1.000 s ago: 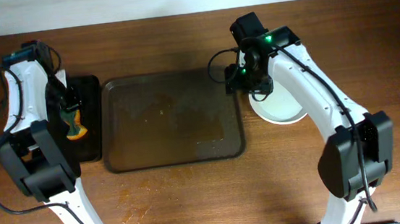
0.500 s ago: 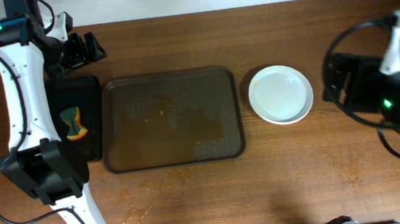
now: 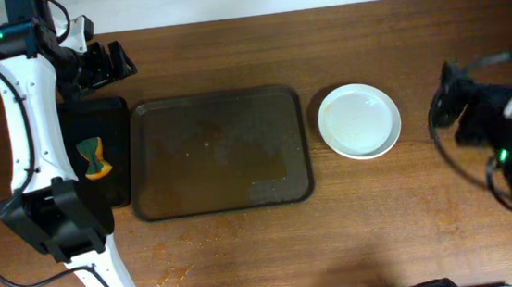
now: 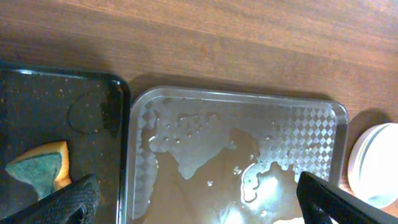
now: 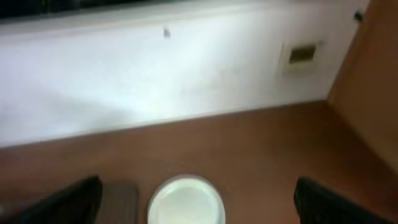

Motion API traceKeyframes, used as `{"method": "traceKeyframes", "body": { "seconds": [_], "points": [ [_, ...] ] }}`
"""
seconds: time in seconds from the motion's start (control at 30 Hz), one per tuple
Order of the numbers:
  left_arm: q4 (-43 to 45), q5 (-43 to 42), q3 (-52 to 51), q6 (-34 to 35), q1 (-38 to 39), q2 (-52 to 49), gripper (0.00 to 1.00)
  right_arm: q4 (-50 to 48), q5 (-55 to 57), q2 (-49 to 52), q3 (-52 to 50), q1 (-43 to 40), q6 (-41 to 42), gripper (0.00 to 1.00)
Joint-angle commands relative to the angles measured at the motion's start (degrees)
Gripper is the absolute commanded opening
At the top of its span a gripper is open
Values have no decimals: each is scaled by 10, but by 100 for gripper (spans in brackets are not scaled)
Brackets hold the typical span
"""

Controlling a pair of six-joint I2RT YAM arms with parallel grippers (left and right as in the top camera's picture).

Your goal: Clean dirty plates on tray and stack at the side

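The white plates (image 3: pixel 358 121) lie stacked on the table, just right of the dark brown tray (image 3: pixel 220 151). No plate is on the tray; its surface is wet with puddles in the left wrist view (image 4: pixel 236 155). The stack's rim shows there at the right edge (image 4: pixel 376 165) and in the right wrist view (image 5: pixel 186 202). My left gripper (image 3: pixel 105 64) is open and empty, high over the tray's back left corner; its fingers frame the tray (image 4: pixel 199 211). My right gripper (image 3: pixel 453 108) is open and empty, well to the right of the plates (image 5: pixel 199 205).
A narrow black tray (image 3: pixel 116 188) lies left of the brown tray and holds an orange and green sponge (image 3: pixel 95 158), also seen in the left wrist view (image 4: pixel 37 171). A white wall runs behind the table (image 5: pixel 186 74).
My right arm has drawn back from the plates to the table's right edge. My left arm has lifted off the black tray to the back left, leaving the sponge there.
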State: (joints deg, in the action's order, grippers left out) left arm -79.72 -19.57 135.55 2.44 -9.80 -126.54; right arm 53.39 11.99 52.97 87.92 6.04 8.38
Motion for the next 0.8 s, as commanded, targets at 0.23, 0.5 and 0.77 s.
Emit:
{"method": "traceKeyframes", "body": {
  "seconds": [0.23, 0.5, 0.77],
  "points": [
    [1, -5, 3, -1, -2, 7, 99, -443, -99, -401, -684, -35, -21, 98],
    [1, -5, 3, -1, -2, 7, 99, -498, -68, -528, -849, -14, -20, 98],
    [1, -5, 3, -1, -2, 7, 99, -492, -79, -528, -876, -7, -20, 98]
  ]
}}
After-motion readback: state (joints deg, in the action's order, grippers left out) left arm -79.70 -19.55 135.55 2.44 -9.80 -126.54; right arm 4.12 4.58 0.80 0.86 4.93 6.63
